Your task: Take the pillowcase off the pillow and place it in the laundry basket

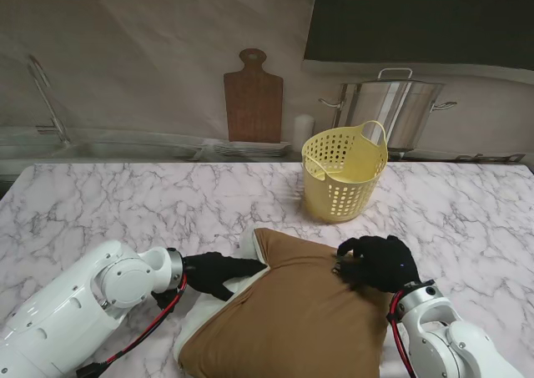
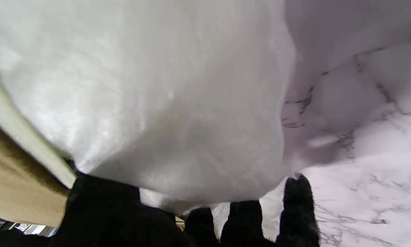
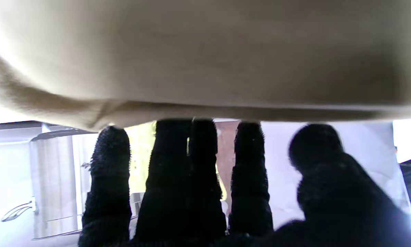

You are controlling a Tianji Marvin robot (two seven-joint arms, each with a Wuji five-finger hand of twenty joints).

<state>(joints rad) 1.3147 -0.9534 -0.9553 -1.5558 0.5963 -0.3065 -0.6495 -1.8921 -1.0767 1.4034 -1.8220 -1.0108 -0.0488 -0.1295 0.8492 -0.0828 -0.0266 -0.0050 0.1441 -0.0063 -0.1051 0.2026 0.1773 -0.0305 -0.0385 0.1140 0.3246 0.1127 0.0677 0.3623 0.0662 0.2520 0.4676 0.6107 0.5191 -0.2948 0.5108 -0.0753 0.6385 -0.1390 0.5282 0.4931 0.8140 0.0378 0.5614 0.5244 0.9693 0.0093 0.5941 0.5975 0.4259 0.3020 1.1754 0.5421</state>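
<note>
The left hand (image 1: 215,272) is open against the pillow (image 1: 250,243) where it pokes from the pillowcase (image 1: 292,320). The right hand (image 1: 380,262) is partly open at the pillowcase's far edge. The basket (image 1: 344,174) stands beyond it.

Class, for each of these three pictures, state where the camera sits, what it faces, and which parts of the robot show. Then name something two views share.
Stand view: above the shoulders, looking down at the marble table, brown pillowcase and yellow laundry basket; both arms show.
Left wrist view: along the left robot hand at the white pillow; black fingers show.
Right wrist view: along the right robot hand under the pillowcase edge; fingers show.
Shared: the pillowcase appears in all three.
</note>
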